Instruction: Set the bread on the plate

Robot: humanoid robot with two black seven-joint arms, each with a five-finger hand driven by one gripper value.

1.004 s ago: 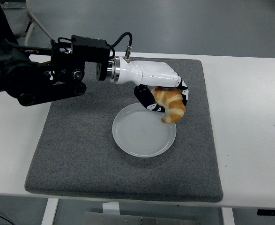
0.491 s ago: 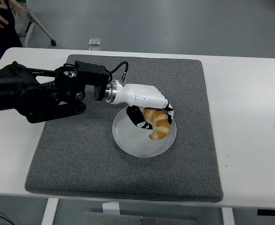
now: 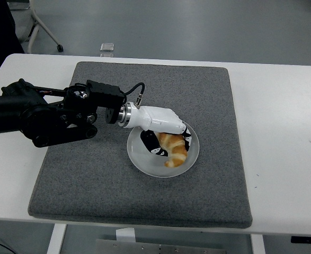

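Observation:
A golden croissant (image 3: 174, 148) lies low over the white plate (image 3: 144, 161), which sits in the middle of the grey mat (image 3: 91, 174). My left hand (image 3: 166, 138), white with black finger pads, reaches in from the left and stays curled around the croissant's upper end. The croissant's lower tip looks to touch the plate's surface. The thumb and fingers are partly hidden under the bread. My right arm does not show.
The grey mat covers most of the white table (image 3: 282, 127). My black left forearm (image 3: 44, 114) stretches across the mat's left side. A small grey object (image 3: 107, 47) lies on the floor beyond the table's far edge.
My left hand has carried the croissant down and to the left, from above the plate's right rim onto the plate. The arm has drawn back leftward.

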